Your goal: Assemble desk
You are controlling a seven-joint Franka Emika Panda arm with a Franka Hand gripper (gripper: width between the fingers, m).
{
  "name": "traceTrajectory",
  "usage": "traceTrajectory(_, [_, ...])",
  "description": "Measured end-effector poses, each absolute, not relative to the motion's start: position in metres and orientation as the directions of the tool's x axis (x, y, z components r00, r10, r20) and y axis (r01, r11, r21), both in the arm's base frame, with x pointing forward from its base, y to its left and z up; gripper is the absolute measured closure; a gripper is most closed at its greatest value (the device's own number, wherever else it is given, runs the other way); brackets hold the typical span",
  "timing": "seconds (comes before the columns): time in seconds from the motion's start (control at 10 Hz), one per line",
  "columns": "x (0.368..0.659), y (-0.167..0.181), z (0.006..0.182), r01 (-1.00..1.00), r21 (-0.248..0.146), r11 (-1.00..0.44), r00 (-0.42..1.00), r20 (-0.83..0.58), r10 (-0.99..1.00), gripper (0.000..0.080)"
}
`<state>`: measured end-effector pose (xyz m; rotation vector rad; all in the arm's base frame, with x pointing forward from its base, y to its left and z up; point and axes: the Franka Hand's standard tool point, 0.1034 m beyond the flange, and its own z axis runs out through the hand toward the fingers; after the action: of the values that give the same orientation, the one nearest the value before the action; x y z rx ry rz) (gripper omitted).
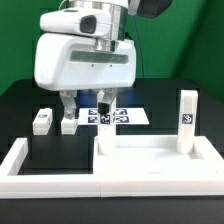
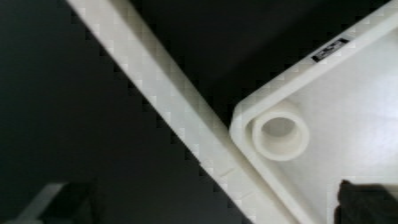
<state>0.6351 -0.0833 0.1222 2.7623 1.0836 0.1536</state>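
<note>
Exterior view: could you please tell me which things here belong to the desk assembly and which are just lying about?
For the job: desk top; upright leg; other upright leg; loose leg; second loose leg.

Just lying about: border bars; marker board.

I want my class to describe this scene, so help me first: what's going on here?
A robot arm's gripper hovers open, holding nothing, above the front edge of the white desk top, which lies flat. The wrist view looks down on one corner of it, where a round hole is empty. An upright leg stands at the far corner on the exterior view's right. A loose leg lies further back on the exterior view's left.
</note>
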Motion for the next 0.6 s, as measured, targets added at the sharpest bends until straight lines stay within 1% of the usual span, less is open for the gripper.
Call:
traceTrajectory(0.3, [0.635,-0.083,0.122,0.506,0.169,-0.846,0.848,0.081,0.524,0.0151])
traceTrajectory(0.4, [0.635,-0.092,0.122,0.462,0.153,-0.874,0.872,0.099,0.479,0.0151])
traceTrajectory(0.5, [0.628,-0.102,0.121,0.413,0.140,-0.900,0.897,0.110,0.429,0.0151])
traceTrajectory(0.6, [0.612,-0.125,0.117,0.367,0.118,-0.923,0.919,0.106,0.380,0.0151])
